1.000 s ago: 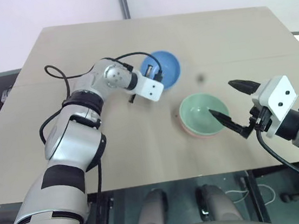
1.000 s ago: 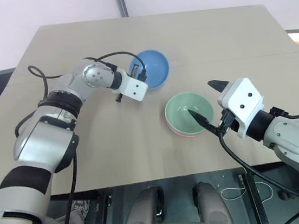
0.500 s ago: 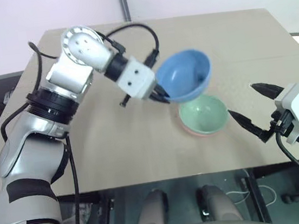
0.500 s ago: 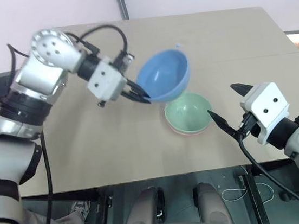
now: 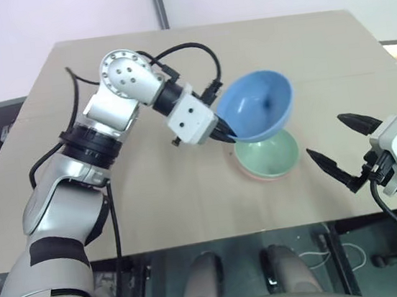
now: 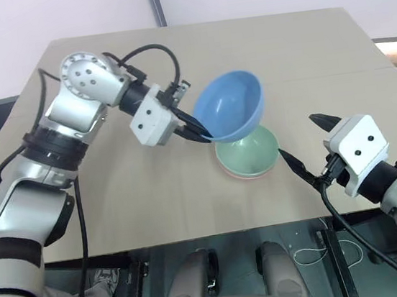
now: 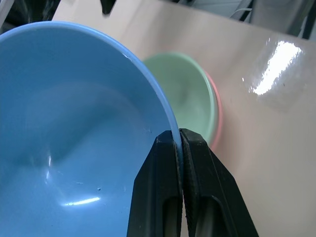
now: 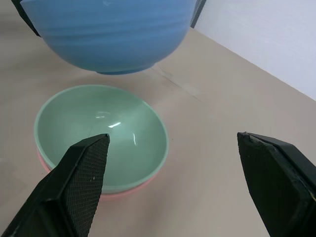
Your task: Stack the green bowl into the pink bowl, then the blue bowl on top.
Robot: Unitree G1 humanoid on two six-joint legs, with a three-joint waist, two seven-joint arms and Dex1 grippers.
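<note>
Left eye view shows the left pincer [image 5: 227, 132] pinching the rim of the blue bowl [image 5: 255, 105], now lifted off the bench [image 5: 154, 197] and hovering over the green bowl [image 5: 268, 156] nested in the pink bowl [image 5: 254, 174], right pincer [image 5: 333, 150] spread wide nearby, so basically just the drop left.

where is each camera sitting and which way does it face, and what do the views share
Head eyes: look forward and down at the table; both arms show, the left tool pinching the blue bowl.
Left wrist: looks along its shut fingers clamped on the blue bowl's rim.
Right wrist: looks level between open fingers at the green bowl nested in the pink bowl.
Shared: all show blue above green.
</note>
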